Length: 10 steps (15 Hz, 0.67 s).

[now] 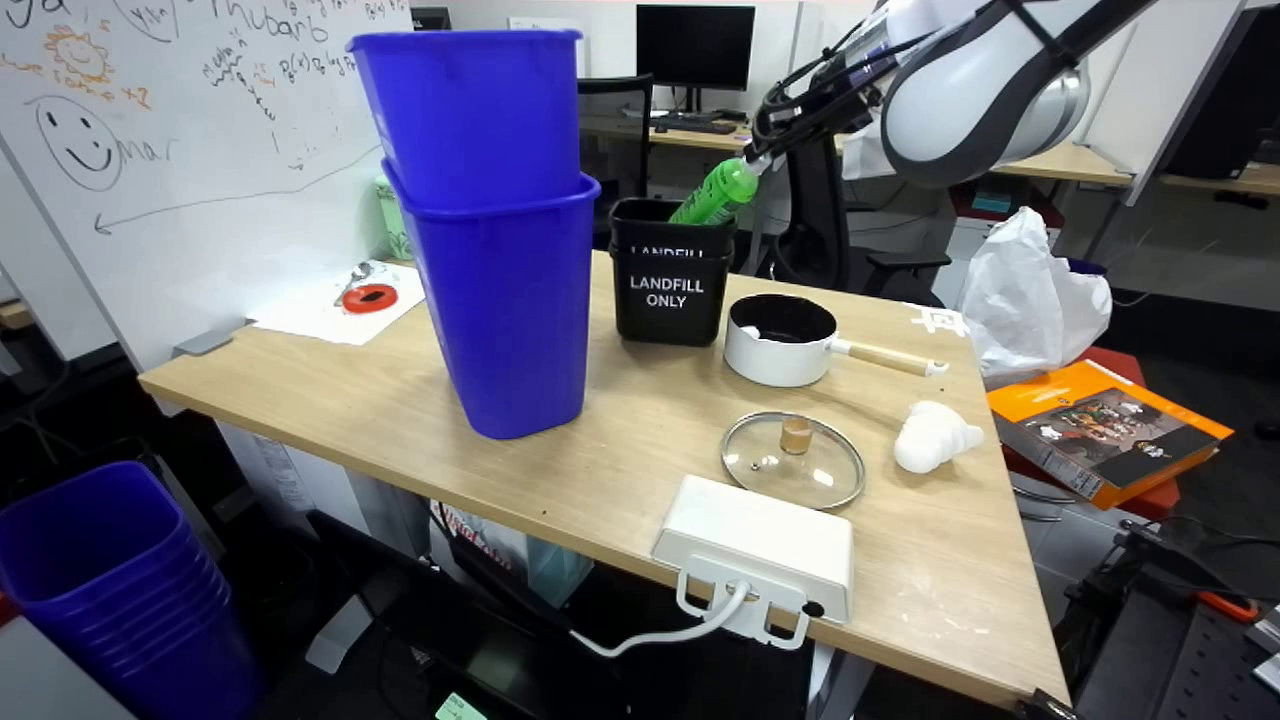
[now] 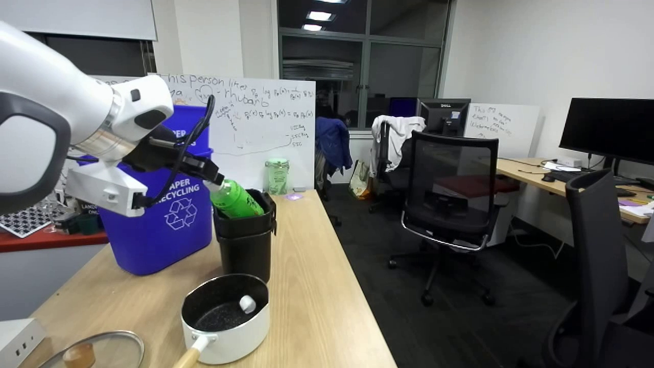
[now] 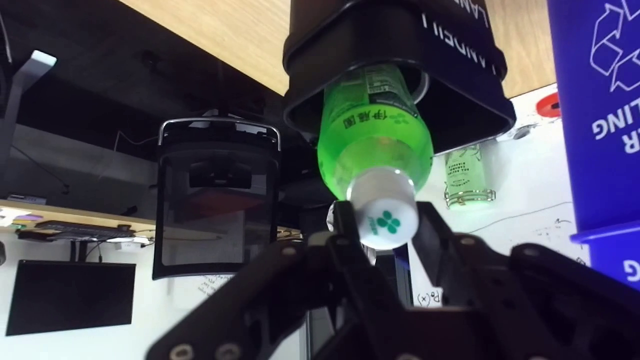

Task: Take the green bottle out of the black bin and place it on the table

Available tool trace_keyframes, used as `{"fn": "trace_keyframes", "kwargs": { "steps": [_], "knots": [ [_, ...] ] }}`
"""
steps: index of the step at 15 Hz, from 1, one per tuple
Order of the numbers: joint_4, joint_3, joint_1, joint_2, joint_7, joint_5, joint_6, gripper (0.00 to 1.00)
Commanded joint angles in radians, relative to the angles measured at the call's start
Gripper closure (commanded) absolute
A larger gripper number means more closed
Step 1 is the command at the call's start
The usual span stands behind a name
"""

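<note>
Since my jaws pinch just the cap [image 3: 384, 212], snagging the bin [image 3: 395, 37] beyond them could twist the bottle [image 3: 375, 125] loose.

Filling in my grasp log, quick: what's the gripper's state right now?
Gripper: closed, holding the green plastic bottle by its white cap.
</note>
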Motion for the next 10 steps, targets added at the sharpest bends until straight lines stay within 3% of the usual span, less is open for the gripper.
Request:
{"fn": "trace_keyframes", "kwargs": {
  "steps": [1, 6, 8, 10],
  "knots": [
    [0.02, 0.036, -0.032, -0.024, 0.002, 0.034, -0.002, 0.92],
    [0.036, 0.077, -0.038, -0.11, 0.009, 0.033, -0.107, 0.92],
    [0.043, 0.093, -0.036, -0.156, 0.043, -0.009, -0.183, 0.92],
    [0.053, 0.122, -0.016, -0.211, 0.023, 0.035, -0.29, 0.92]
  ]
}}
